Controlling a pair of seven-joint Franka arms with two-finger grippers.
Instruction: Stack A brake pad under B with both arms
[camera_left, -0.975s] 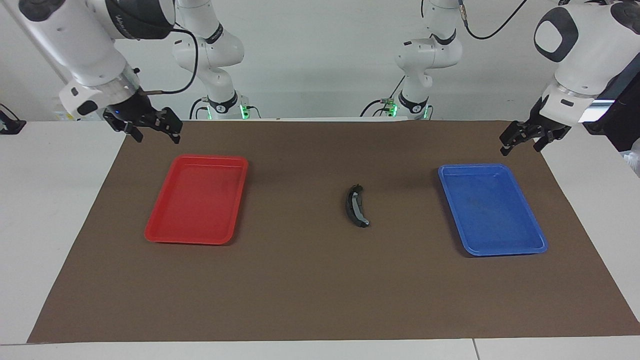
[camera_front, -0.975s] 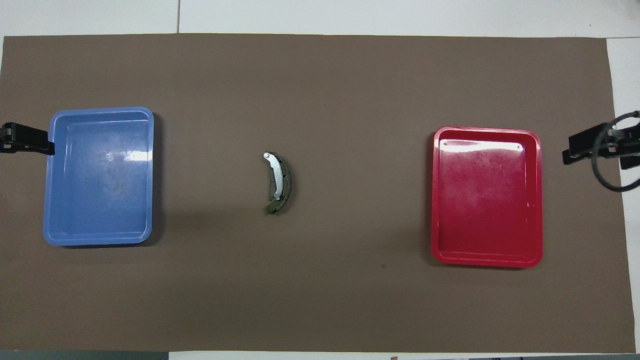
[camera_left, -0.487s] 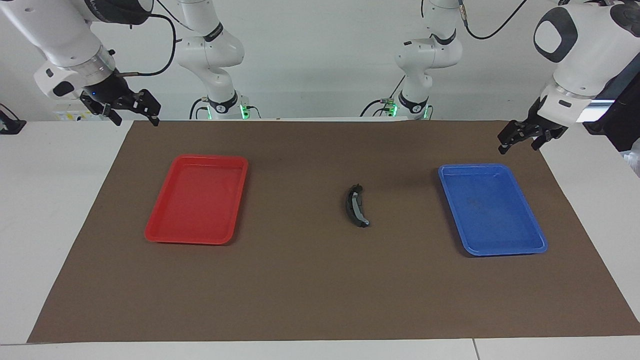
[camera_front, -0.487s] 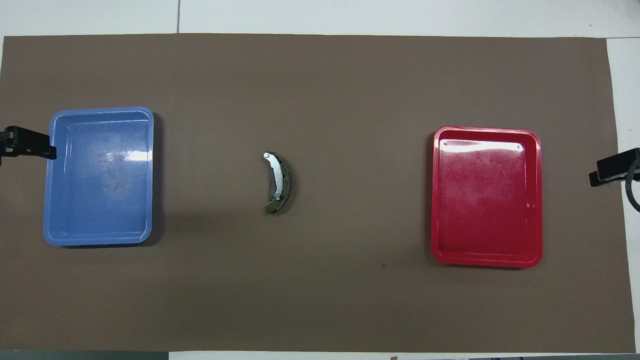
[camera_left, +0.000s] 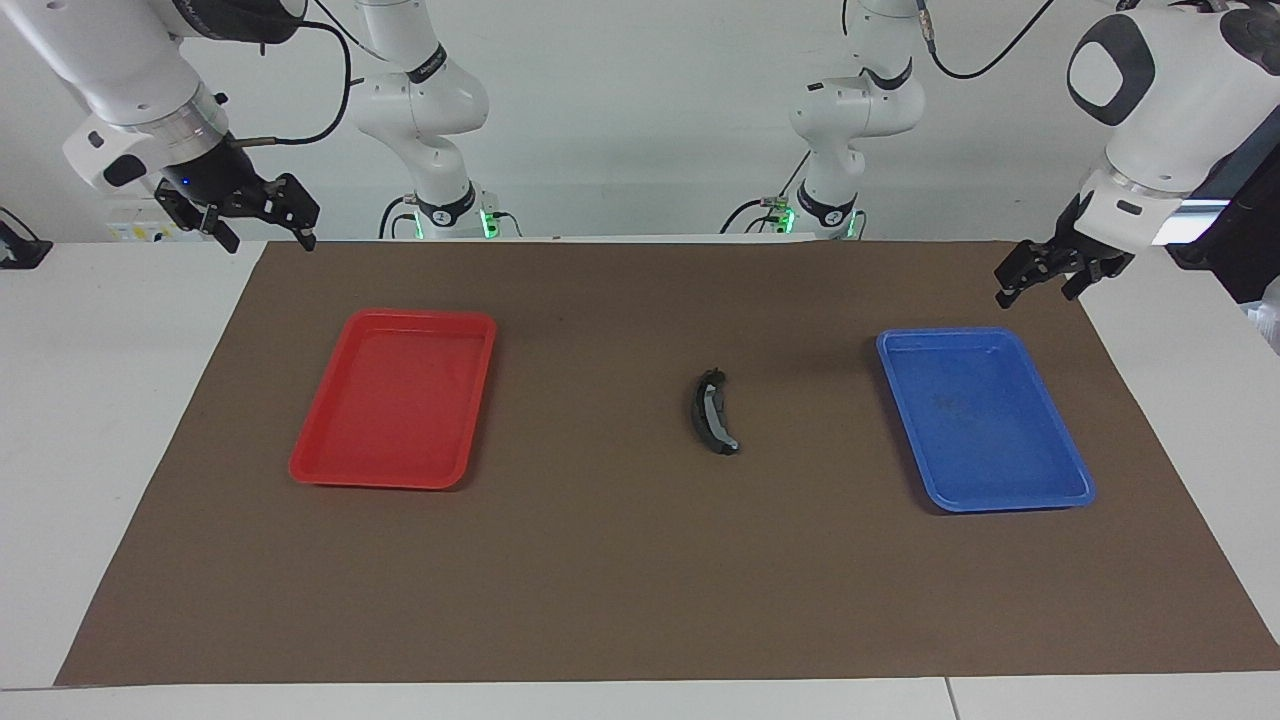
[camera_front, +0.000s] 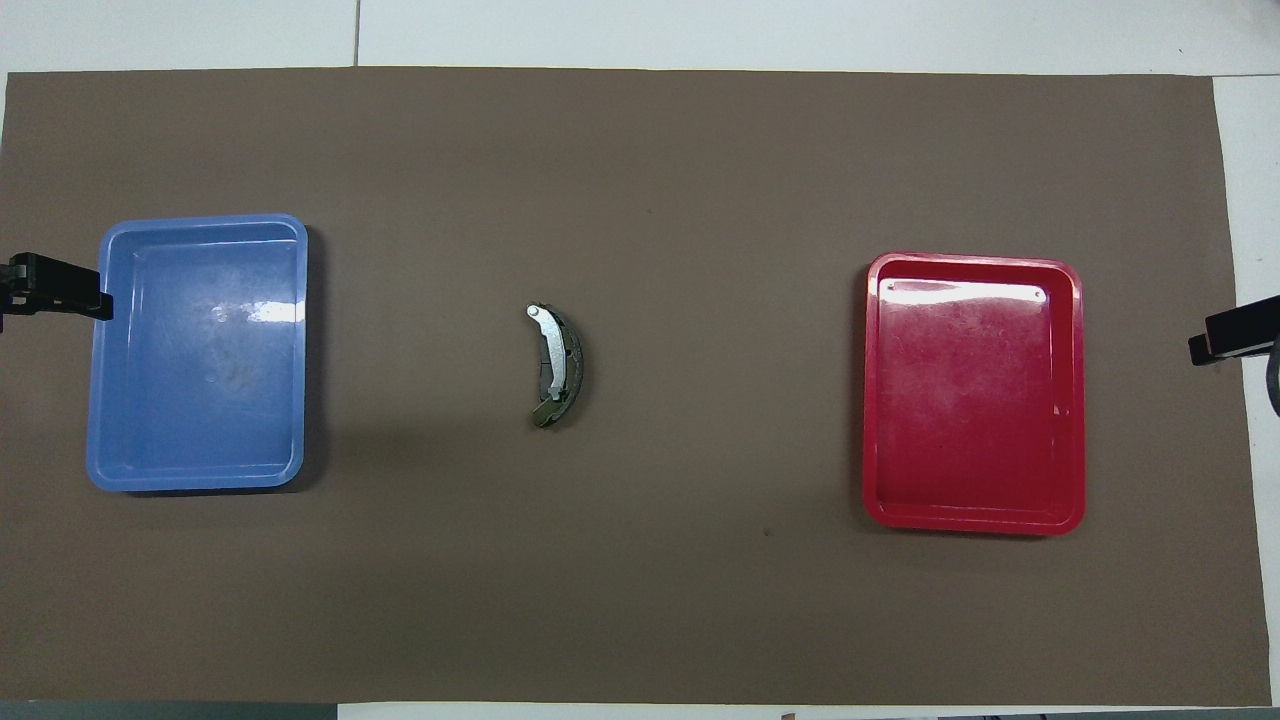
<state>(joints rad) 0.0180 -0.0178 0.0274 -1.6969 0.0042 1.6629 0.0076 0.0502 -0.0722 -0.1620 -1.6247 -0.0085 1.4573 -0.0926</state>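
One long crescent brake pad B, black with a light grey strip along its arc, lies on the brown mat midway between the two trays; it also shows in the overhead view. A dark edge shows along its outer curve. The short stubby pad A does not show as a separate thing. My right gripper is open and empty, raised over the mat's corner near the red tray, and shows at the overhead view's edge. My left gripper is open and empty, raised by the blue tray, and also shows overhead.
A red tray lies toward the right arm's end of the mat and a blue tray toward the left arm's end; nothing lies in either. The brown mat covers most of the white table.
My right gripper has risen and drawn back from near the red tray toward the mat's corner by the robots. The left gripper has barely shifted. The pad has not moved.
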